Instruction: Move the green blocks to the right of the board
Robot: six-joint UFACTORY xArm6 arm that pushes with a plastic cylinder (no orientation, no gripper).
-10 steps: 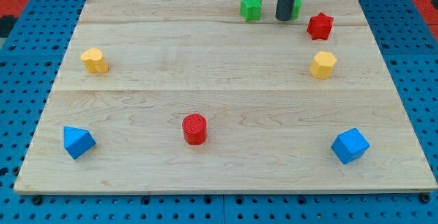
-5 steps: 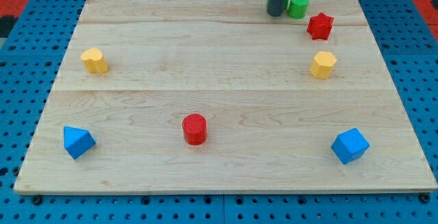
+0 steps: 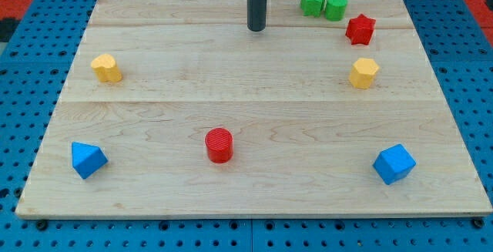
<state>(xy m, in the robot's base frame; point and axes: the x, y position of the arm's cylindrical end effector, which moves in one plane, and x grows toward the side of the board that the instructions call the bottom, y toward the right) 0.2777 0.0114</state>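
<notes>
Two green blocks sit side by side near the board's top edge, right of centre: a green star-shaped block (image 3: 312,1) and a green rounded block (image 3: 335,8), touching or nearly touching. My tip (image 3: 256,28) rests on the board to their left, about a block's width or more away from the green star, touching no block.
A red star block (image 3: 360,29) lies just below-right of the green pair, with a yellow hexagonal block (image 3: 363,73) below it. A blue cube (image 3: 394,164) is at bottom right, a red cylinder (image 3: 219,145) at lower centre, a blue wedge (image 3: 88,159) at bottom left and a yellow block (image 3: 106,68) at left.
The green star has shifted right, from left of the rod to beside the other green block. My tip has moved left, away from the green pair.
</notes>
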